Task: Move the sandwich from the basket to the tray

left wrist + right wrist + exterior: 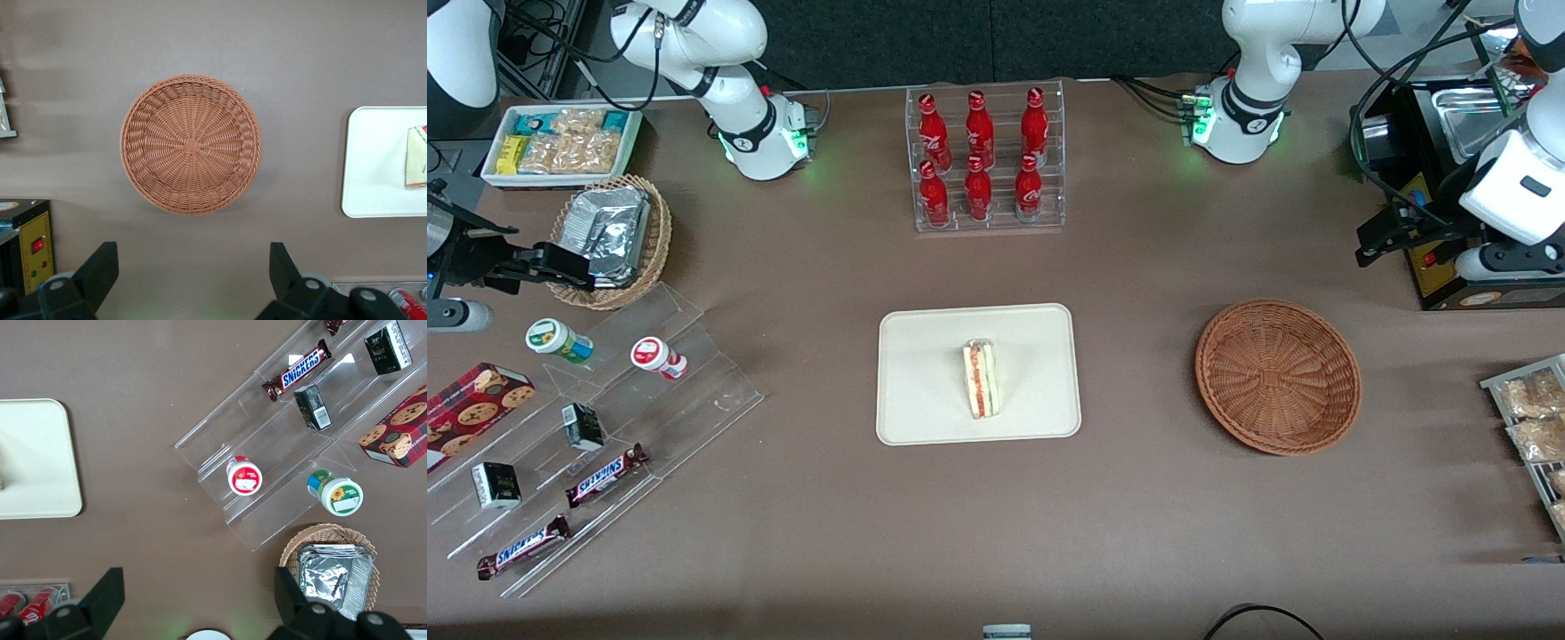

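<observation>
The sandwich (983, 380) lies on the cream tray (925, 356) at the middle of the table, its red and green filling facing up. Part of the sandwich (417, 157) and the tray (373, 167) also show in the left wrist view. The reddish-brown wicker basket (1278, 375) stands beside the tray, toward the working arm's end, with nothing in it (191, 144). My left gripper (1368, 244) hangs above the table, farther from the front camera than the basket. It is open (192, 252), with nothing between its fingers.
A rack of red bottles (985, 160) stands farther from the camera than the tray. A black machine (1449, 178) sits by the gripper, with snack packets (1529, 427) near the working arm's table edge. A foil-filled tan basket (609, 236) and an acrylic snack stand (605, 418) lie toward the parked arm's end.
</observation>
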Action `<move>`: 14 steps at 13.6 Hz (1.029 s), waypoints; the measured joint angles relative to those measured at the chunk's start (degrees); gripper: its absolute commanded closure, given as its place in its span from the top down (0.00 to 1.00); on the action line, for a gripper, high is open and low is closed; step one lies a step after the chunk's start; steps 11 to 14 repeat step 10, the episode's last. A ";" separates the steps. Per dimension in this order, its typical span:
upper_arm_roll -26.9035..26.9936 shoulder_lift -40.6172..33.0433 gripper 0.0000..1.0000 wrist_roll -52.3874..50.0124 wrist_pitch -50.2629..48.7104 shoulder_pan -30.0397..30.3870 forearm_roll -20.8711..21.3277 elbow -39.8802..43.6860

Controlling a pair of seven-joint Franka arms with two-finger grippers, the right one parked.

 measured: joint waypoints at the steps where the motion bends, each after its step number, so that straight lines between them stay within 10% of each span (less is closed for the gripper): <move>1: -0.42 0.00 1.00 0.00 0.00 0.00 0.53 0.29; 14: -1.19 -0.01 1.00 0.00 -0.01 -0.02 1.06 1.95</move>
